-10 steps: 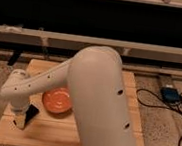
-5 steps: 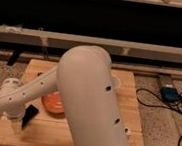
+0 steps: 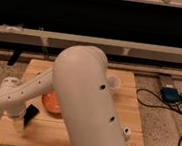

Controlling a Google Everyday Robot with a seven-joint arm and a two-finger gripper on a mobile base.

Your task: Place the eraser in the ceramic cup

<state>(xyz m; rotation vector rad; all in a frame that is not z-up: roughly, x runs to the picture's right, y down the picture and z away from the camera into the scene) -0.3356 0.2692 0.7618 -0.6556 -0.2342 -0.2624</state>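
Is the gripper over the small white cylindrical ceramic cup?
No, the gripper is at the wooden table's left side, beyond the orange pan from the cup.

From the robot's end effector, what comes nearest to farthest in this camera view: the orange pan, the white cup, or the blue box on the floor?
The end effector hangs over the table's front-left corner.
1. Orange pan, just right of it.
2. Ceramic cup, at the table's back right.
3. Blue box, on the floor, far right.
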